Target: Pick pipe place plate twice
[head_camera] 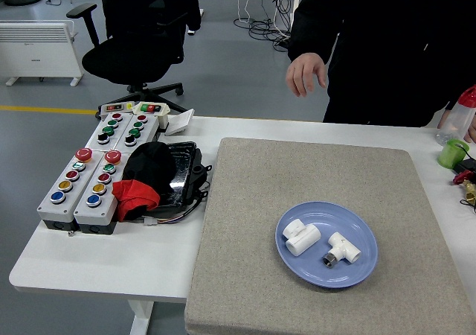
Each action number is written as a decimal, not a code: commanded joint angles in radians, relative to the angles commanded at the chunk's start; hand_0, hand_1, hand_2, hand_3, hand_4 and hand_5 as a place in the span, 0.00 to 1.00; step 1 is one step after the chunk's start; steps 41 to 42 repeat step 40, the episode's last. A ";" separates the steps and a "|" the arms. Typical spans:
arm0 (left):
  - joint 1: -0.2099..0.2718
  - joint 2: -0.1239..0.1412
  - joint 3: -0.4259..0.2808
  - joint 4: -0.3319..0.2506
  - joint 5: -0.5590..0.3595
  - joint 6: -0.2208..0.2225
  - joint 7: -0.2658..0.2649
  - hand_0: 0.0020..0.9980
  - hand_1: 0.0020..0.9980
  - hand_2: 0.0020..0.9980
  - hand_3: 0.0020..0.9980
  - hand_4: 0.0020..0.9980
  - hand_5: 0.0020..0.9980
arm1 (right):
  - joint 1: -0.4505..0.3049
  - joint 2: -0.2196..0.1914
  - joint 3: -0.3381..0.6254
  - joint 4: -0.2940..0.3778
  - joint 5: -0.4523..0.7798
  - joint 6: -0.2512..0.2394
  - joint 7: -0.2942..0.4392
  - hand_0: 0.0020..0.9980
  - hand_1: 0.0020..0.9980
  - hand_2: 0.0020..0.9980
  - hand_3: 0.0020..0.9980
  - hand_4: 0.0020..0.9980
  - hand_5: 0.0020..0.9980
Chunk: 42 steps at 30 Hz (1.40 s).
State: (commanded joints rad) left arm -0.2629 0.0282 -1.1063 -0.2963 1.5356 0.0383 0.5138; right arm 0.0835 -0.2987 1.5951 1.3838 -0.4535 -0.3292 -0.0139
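- Looking down from the head view, a white bench (pixel 97 264) carries a grey felt mat (pixel 245 223) that covers most of its right half.
- On the mat's near right part sits a blue plate (pixel 291 260), flat and wholly on the mat.
- Two white pipe fittings lie inside the plate: the left pipe fitting (pixel 301 237) rests on its left half, and the right pipe fitting (pixel 342 249), a T-shape with a metal threaded end pointing toward the near edge, rests just beside it; whether the two touch cannot be told.
- Neither robot hand shows anywhere in this view, so how far either is open cannot be told, and nothing robotic has hold of the fittings.
- A person in dark clothing stands at the far side, with one hand (pixel 306 73) hanging above the bench's far edge, fingers loosely relaxed and holding nothing.
- On the bench's left part are four grey button boxes (pixel 83 186) with coloured push buttons, and beside them a black and red bundle (pixel 145 179) lying over a dark tray.
- At the far right edge stand a green cup (pixel 451 154) and a clear bottle with a red top (pixel 461 115).
- Behind the bench a black office chair (pixel 137 45) stands on the grey floor.
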 joint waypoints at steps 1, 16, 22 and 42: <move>0.000 0.000 0.000 0.000 0.000 0.000 0.000 0.65 0.63 0.63 0.55 0.39 1.00 | -0.001 0.002 0.001 -0.001 -0.001 -0.002 0.000 0.81 0.77 0.87 0.84 0.52 0.49; -0.003 0.001 0.002 -0.001 -0.004 0.000 0.000 0.65 0.63 0.63 0.55 0.39 1.00 | -0.001 0.010 0.005 -0.004 0.007 -0.018 0.000 0.78 0.75 0.86 0.84 0.51 0.50; -0.003 0.000 0.002 -0.001 -0.004 0.000 0.000 0.65 0.63 0.63 0.55 0.39 1.00 | -0.001 0.012 0.005 -0.007 0.012 -0.042 -0.001 0.77 0.72 0.85 0.84 0.50 0.50; -0.004 -0.001 0.002 -0.002 -0.003 -0.002 0.002 0.65 0.63 0.63 0.55 0.39 1.00 | -0.001 0.014 0.011 -0.009 0.026 -0.043 0.006 0.76 0.72 0.85 0.84 0.50 0.50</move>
